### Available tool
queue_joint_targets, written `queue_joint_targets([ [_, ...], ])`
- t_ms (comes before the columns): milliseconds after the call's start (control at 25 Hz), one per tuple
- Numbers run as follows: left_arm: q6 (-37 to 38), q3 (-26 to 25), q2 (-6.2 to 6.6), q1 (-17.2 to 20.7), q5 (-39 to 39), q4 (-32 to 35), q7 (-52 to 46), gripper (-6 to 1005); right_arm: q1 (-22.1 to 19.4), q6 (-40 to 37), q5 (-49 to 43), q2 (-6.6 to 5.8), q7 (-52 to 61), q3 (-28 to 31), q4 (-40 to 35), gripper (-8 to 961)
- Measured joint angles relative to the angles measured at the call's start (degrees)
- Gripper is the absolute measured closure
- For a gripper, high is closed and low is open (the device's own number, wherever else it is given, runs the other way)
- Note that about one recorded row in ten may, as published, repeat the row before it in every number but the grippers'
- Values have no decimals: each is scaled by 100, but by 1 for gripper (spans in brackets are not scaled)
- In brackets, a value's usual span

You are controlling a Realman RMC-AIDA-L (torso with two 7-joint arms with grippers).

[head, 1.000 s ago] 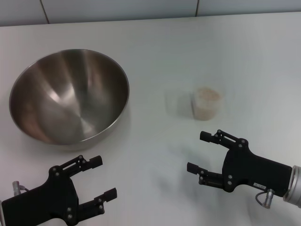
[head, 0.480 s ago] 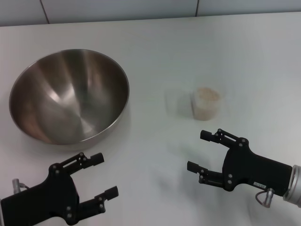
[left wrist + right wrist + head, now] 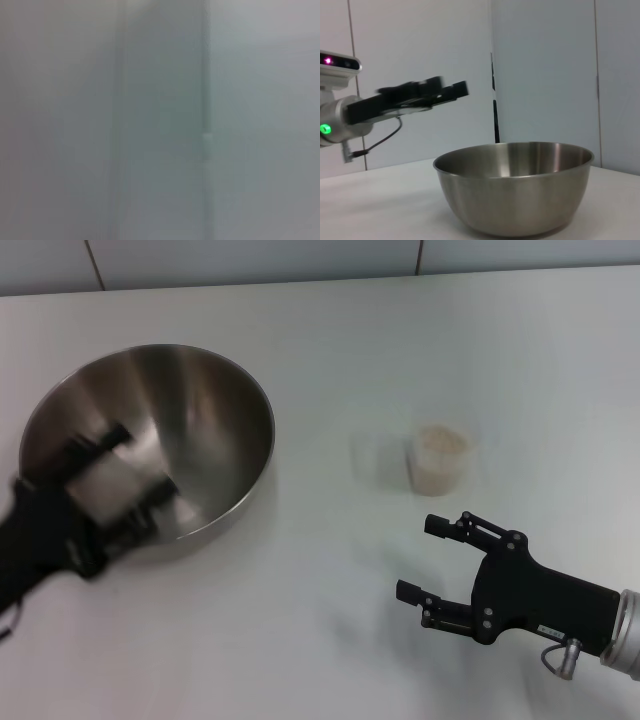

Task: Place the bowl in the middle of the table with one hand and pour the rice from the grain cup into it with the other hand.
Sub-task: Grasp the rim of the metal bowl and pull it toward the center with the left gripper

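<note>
Left gripper [image 3: 120, 475] is up off the table and over the near-left part of the bowl [image 3: 190, 410]; it shows as a smear in the head view, so I cannot tell how its fingers stand. From the right wrist view it hangs above and to one side of the bowl, clear of the rim, nothing held. Right gripper [image 3: 445, 560] hovers low over the table [image 3: 330, 330], fingers spread, empty, near the cup [image 3: 438, 462] but not touching it. Bowl sits well to my left, upright and empty, not yet at the centre. Cup stands upright right of centre, rice [image 3: 441, 443] filling only its lower part. Step in hand, as I judge it: get the left gripper onto the bowl and bring it toward the middle. Note to self: take the rim with one finger inside and one outside, on the near edge, and slide rather than lift, since the polished curved wall will likely slip under a light pinch. Stop short of the cup so the bowl does not knock it. Keep the right gripper waiting until the bowl is set. Table is plain white, smooth, bare except for these two things. Behind it runs a pale panelled wall with thin vertical seams; the left wrist view shows only that blurred wall.
</note>
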Motion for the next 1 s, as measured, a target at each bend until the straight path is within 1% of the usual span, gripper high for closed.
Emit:
queue_joint_targets([
  [40,-105,-196,-2,-4,-98,0,3,291,0,-1,0,0,0,1,2,133],
  [80,-382,-567,-4,-30,-263,-1,2,292,0,-2,0,0,0,2,5,134],
  [120,-382,-567,-4,-30,-263,-1,2,294,0,-2,0,0,0,2,5,134],
  [320,-1154,-1225,8,-209,-447,16,-43,301,0,-3,0,0,0,12,7,134],
  [400,-1478,-1363,11,-302,-457,41,-121,304,4,-10,1,0,0,12,7,134],
  [480,-1779,-1418,16,-402,-463,56,-233,307,16,-28,5,0,0,12,7,134],
  [840,-2068,-1415,13,-522,-505,164,-414,321,32,-22,8,0,0,17,7,134],
  [880,-2218,-1382,15,-575,-493,284,-702,322,42,-14,8,0,0,19,7,134],
  [920,-2218,-1382,15,-575,-493,284,-702,324,42,-14,8,0,0,19,7,134],
  [960,-2571,-993,22,-661,-467,777,-1675,325,47,-10,9,0,0,20,7,134],
  [1000,-2624,-863,23,-672,-467,891,-1852,327,51,-6,8,0,0,20,7,134],
])
